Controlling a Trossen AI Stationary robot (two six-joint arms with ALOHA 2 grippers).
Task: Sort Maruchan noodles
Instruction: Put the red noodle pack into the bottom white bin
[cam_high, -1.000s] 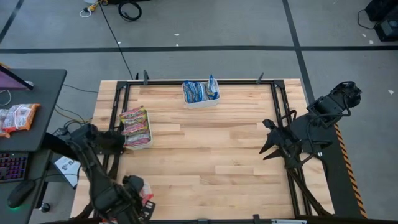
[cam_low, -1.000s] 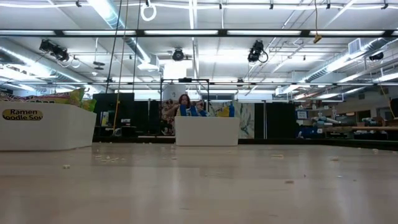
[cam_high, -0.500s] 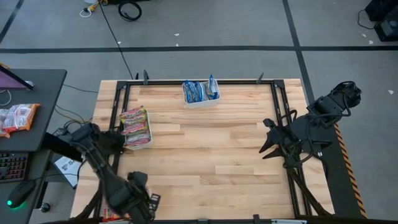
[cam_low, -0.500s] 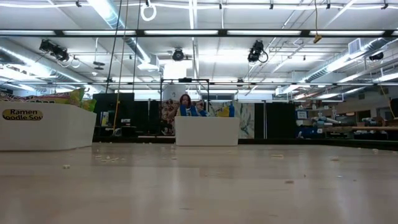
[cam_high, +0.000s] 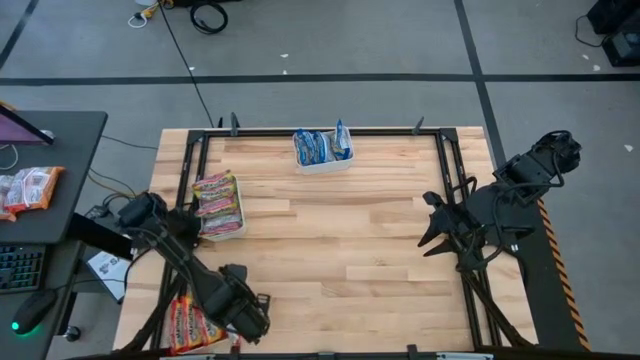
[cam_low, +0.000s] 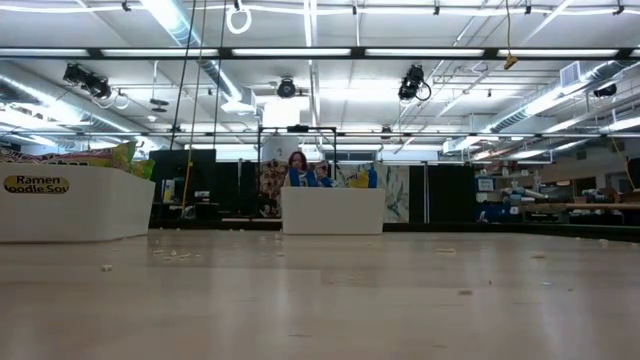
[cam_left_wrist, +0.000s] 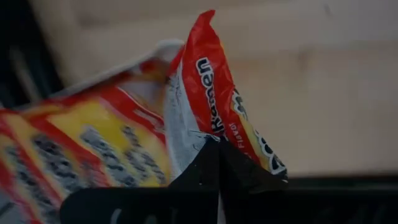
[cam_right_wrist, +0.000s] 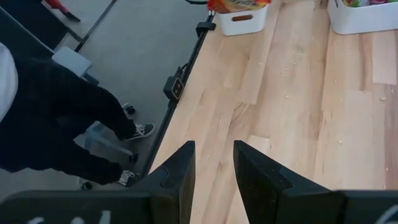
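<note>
The Maruchan noodles show in three places. Red and green packets fill a white tray (cam_high: 220, 206) near the table's left edge, and blue ones fill a white tray (cam_high: 322, 150) at the far edge. An orange-red packet (cam_high: 190, 325) lies at the near-left corner. My left gripper (cam_high: 245, 318) hovers over that corner, shut on a red-white packet (cam_left_wrist: 205, 93), with a yellow-red packet (cam_left_wrist: 93, 149) beside it. My right gripper (cam_high: 430, 238) waits open at the table's right side, and its open fingers (cam_right_wrist: 213, 146) show over bare wood. My left gripper pinches the red-white packet between its two shut fingers at the wrapper's edge (cam_left_wrist: 214, 132). The crinkled wrapper stands out beyond the fingertips. The gripper's own body hides the packet in the high view, so whether it rests on anything cannot be told.
The wooden table (cam_high: 340, 250) has a black rail frame around it. A desk (cam_high: 40, 170) with more packets stands off the left side. In the right wrist view a person's dark-clad legs (cam_right_wrist: 56, 124) stand beside the table's edge. In the low view, the left tray sits close and the blue packets' tray far back.
My left gripper has moved a little toward the table's right and away from the near edge, still over the near-left corner. The orange-red packet there, covered by the arm before, now shows beside it. My right arm has kept still.
</note>
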